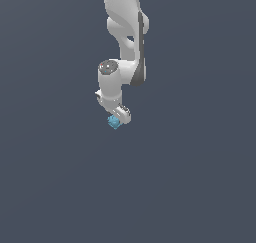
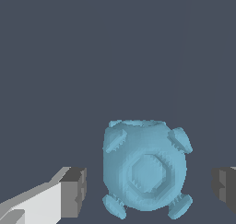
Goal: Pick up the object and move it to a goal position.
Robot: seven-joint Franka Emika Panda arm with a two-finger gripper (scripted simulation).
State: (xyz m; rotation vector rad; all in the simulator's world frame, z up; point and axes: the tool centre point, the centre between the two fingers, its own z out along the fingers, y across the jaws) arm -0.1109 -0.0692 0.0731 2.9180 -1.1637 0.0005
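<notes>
The object (image 2: 145, 170) is a light-blue faceted lump with small knobs at its corners. It sits between my gripper's (image 2: 148, 189) two dark-padded fingers, with a visible gap on each side, so the jaws are open around it and not touching it. In the exterior view the white arm hangs down from the top, and the gripper (image 1: 118, 117) is directly over the tiny object (image 1: 114, 122), which shows just below the fingertips against the grey floor.
Only a plain dark grey floor (image 1: 190, 187) surrounds the arm. No goal marker or other object shows in either view.
</notes>
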